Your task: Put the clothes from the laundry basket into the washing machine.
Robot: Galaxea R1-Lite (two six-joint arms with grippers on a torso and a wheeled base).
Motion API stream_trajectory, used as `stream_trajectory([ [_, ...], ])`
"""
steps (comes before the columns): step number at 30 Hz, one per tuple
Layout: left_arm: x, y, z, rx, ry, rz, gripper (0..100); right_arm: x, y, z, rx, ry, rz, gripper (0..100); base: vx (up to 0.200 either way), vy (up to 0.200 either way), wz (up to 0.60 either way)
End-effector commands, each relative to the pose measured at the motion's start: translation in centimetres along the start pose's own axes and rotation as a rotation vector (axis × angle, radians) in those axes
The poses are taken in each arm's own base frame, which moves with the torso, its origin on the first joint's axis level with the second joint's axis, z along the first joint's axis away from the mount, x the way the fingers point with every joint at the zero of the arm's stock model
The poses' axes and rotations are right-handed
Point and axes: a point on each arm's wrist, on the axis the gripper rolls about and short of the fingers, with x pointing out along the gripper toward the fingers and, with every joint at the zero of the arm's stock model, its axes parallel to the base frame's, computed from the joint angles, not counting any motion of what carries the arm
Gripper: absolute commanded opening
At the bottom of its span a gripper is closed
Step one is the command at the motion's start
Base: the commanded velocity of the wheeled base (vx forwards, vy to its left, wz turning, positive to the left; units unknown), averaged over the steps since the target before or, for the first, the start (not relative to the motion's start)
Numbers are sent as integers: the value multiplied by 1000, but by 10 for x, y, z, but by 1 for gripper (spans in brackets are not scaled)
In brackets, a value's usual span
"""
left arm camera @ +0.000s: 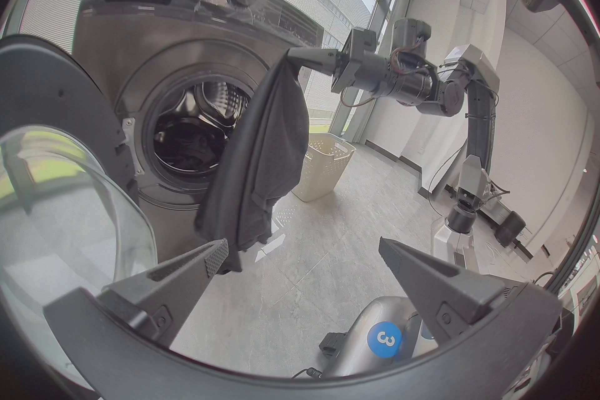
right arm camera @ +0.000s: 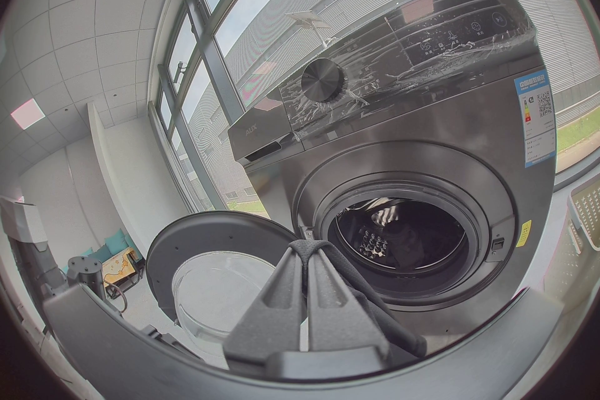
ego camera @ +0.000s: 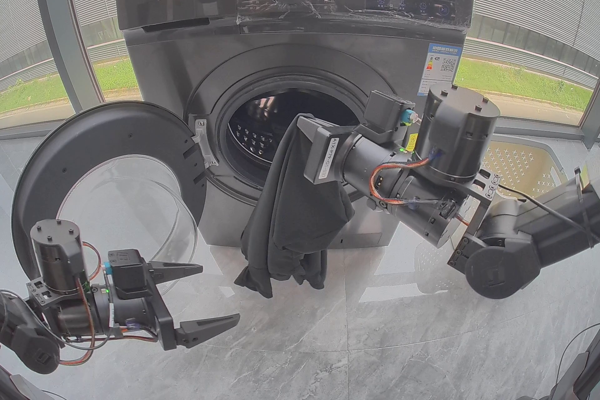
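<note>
In the head view the washing machine (ego camera: 294, 45) stands with its round door (ego camera: 106, 170) swung fully open to the machine's left side, leaving the drum opening (ego camera: 269, 132) uncovered. The right gripper (ego camera: 300, 123) is just in front of that opening, a little right of its middle, pinching the top of a dark garment (ego camera: 294, 214). The cloth hangs straight down the machine's front, covering the right part of the opening and the panel below it. Whether its lower end touches the tiled floor (ego camera: 375, 326) cannot be told. The left gripper (ego camera: 219, 294) is low, in front of the open door and well apart from the garment, its two fingers spread wide with nothing between them. The laundry basket (ego camera: 525, 167), pale and perforated, stands at the machine's right side, partly hidden by the right arm. In the left wrist view the left gripper's fingers frame the scene, wide apart and empty. Beyond them the garment dangles from the right gripper's closed tips before the machine's opening, and the basket sits on the floor past the machine's far side. In the right wrist view the right gripper's fingers are pressed together on a fold of dark fabric, which bunches over their tips and trails down one side. The machine's opening lies directly ahead, with dark shapes dimly seen inside the drum.
</note>
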Motion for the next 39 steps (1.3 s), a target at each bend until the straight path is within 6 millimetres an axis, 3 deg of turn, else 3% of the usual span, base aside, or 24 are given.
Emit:
stream_trajectory([
  [1,25,7,-14,-36,73,-34,100,2,0,-2,-1,4,0,0,0,0,0],
  [18,73,8,-12,-134,45,-109,100,8,2,-10,0,7,4,0,0,0,0],
  [39,127,38,-21,-156,16,-28,100,7,6,-11,1,9,13,0,0,0,0],
])
